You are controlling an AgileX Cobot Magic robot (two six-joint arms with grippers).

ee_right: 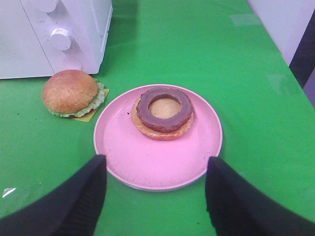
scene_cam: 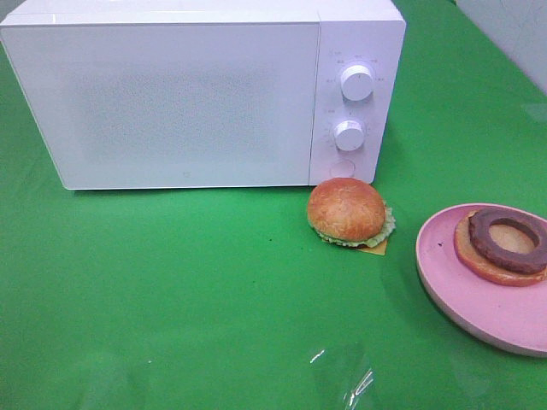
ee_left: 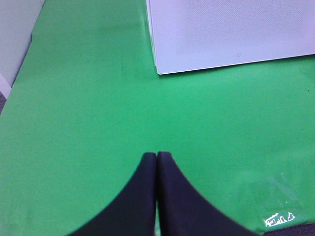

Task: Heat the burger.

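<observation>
The burger lies in two halves on the green bench [scene_cam: 171, 299]. Its top half [scene_cam: 346, 210], a golden-brown domed bun with green lettuce and a corner of yellow cheese showing under it, sits directly on the bench just in front of the microwave's control panel, below the lower knob [scene_cam: 349, 135]. The bottom half [scene_cam: 500, 248], a flat bun base with the dark brown ring-shaped patty [scene_cam: 508, 239] on it, rests on the pink plate [scene_cam: 453, 282] to the right, toward the plate's far side; the two halves are near each other but apart. The white microwave [scene_cam: 179, 102] stands at the back of the bench with its door shut, and an upper knob [scene_cam: 356, 82] sits above the lower one. The right tool [ee_right: 156, 196] is held high, short of the plate, with its dark fingers [ee_right: 83, 196] spread wide, holding nothing; the patty half lies beyond the fingertips and the bun top is off to one side near the microwave. The left tool [ee_left: 156, 162] is closed, its two fingertips pressed together with nothing between them, above bare green bench with a corner of the microwave ahead of it. A small patch of clear tape [scene_cam: 355, 384] glints on the bench near the front edge.
</observation>
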